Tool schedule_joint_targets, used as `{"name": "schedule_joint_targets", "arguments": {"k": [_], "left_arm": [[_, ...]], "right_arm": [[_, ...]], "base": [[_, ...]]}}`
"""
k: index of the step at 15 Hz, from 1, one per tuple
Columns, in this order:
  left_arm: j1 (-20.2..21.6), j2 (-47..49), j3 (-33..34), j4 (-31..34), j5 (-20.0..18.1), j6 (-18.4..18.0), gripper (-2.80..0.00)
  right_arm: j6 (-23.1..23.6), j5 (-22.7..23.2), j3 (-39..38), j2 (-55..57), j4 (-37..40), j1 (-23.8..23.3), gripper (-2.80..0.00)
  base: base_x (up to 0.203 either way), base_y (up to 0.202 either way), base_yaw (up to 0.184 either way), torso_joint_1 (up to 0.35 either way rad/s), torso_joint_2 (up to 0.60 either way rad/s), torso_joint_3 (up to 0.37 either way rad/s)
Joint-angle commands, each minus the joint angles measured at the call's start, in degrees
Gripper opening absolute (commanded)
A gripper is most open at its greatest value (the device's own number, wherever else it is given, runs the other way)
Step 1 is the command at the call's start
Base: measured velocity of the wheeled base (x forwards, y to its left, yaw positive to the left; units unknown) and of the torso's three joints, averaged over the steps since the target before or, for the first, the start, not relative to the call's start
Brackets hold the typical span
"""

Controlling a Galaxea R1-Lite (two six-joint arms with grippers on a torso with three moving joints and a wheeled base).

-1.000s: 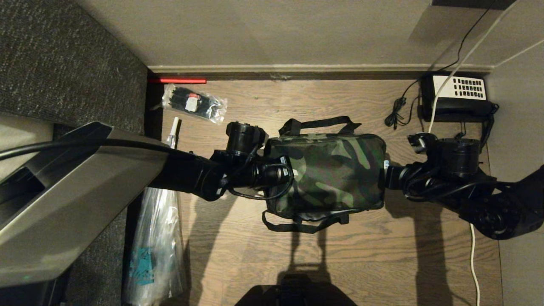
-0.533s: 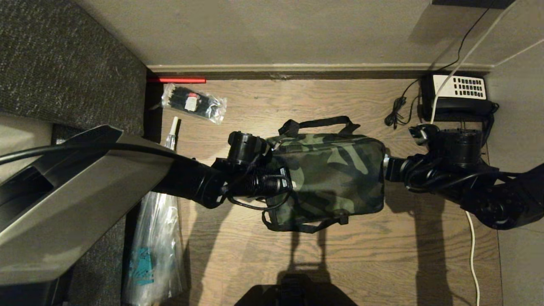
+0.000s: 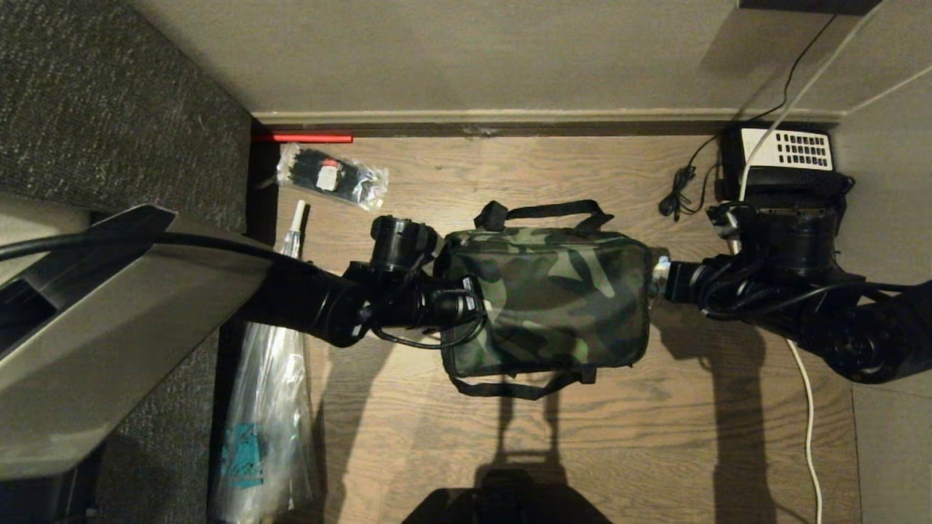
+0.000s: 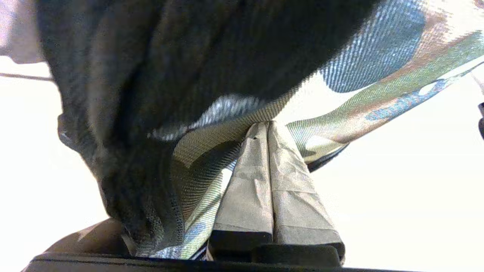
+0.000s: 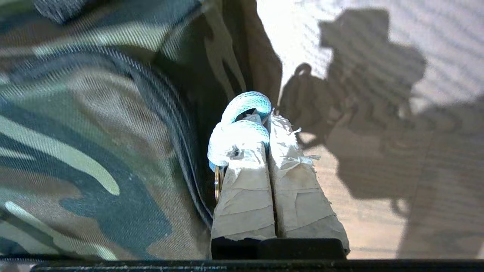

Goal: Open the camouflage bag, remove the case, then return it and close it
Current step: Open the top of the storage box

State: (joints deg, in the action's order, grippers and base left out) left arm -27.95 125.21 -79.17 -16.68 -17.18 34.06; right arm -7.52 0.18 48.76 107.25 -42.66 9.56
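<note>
The camouflage bag [image 3: 553, 298] lies closed on the wooden floor, one black strap handle [image 3: 542, 211] at its far side and one at its near side. My left gripper [image 3: 475, 309] is at the bag's left end, its taped fingers [image 4: 261, 177] shut on a fold of camouflage fabric [image 4: 332, 117]. At the bag's right end my right gripper [image 3: 657, 280] is shut on a pale blue cord loop [image 5: 242, 128] with a metal ring, beside the zip line [image 5: 181, 132]. The case is hidden.
A black-and-white desk telephone [image 3: 783, 167] stands at the far right, close behind my right arm, with a white cable [image 3: 808, 437] running along the floor. A clear bag of black items [image 3: 331, 175] and a long clear plastic bag [image 3: 266, 407] lie left. The wall skirting [image 3: 546, 116] is behind.
My left gripper and the bag have shifted a little to the left. My right arm has moved away from me, closer to the telephone. Both grips are unchanged.
</note>
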Motion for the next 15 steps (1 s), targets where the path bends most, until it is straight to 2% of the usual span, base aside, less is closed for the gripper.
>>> {"name": "schedule_joint_targets", "arguments": {"k": [1, 15], "left_arm": [[0.36, -0.75, 0.06, -0.27, -0.05, 0.22, -2.8], [-1.18, -0.86, 0.51, -0.2, -0.02, 0.04, -2.8]], "right_arm": [[-0.04, -0.01, 0.94, -0.26, 0.39, 0.02, -2.8], [-0.21, -0.01, 10.14, -1.08, 8.33, -1.74, -2.8]], "base": [[0.0, 0.0, 0.0, 0.0, 0.0, 0.0], [0.0, 0.0, 0.0, 0.0, 0.0, 0.0]]}}
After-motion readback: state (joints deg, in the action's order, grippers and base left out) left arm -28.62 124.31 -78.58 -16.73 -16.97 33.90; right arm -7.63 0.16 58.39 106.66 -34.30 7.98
